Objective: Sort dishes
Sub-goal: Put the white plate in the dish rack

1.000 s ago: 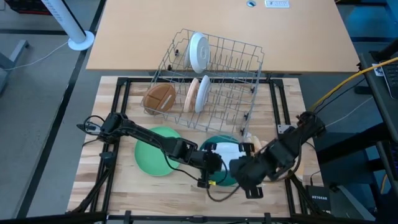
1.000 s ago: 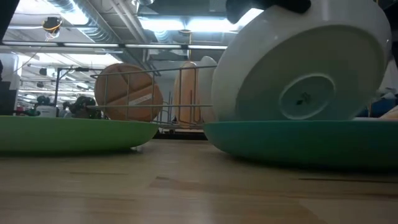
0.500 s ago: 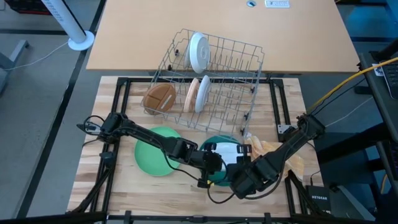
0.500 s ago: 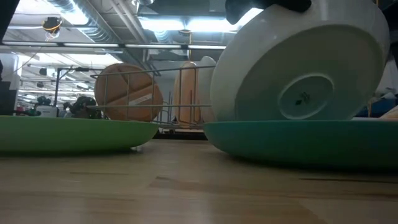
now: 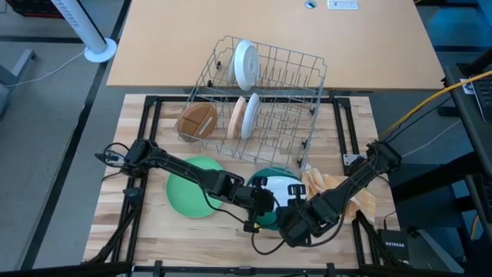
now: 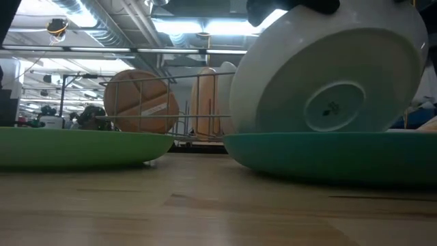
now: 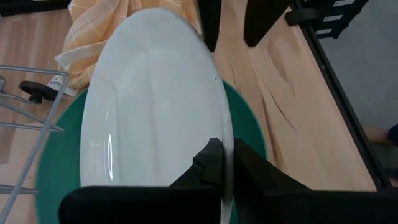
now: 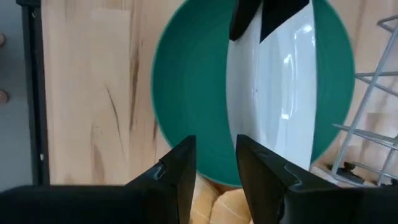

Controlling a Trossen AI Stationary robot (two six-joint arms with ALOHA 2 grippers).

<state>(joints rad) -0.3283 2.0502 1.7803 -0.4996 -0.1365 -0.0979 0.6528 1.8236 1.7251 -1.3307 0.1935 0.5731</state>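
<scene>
The white plate [image 7: 155,106] stands tilted on edge over the teal plate [image 8: 193,99], its rim pinched tight in my left gripper [image 7: 222,163]. My right gripper [image 8: 214,158] hovers just beside it, fingers parted, holding nothing, near the yellow checked cloth [image 5: 350,196].

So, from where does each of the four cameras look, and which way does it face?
High: above the table, facing down; both arms show.
Low: at tabletop height, facing the rack; no arm is clear.
Left wrist: on the left arm; left hand grips the white plate.
Right wrist: right hand open, facing the teal plate.
All share these plates.
</scene>
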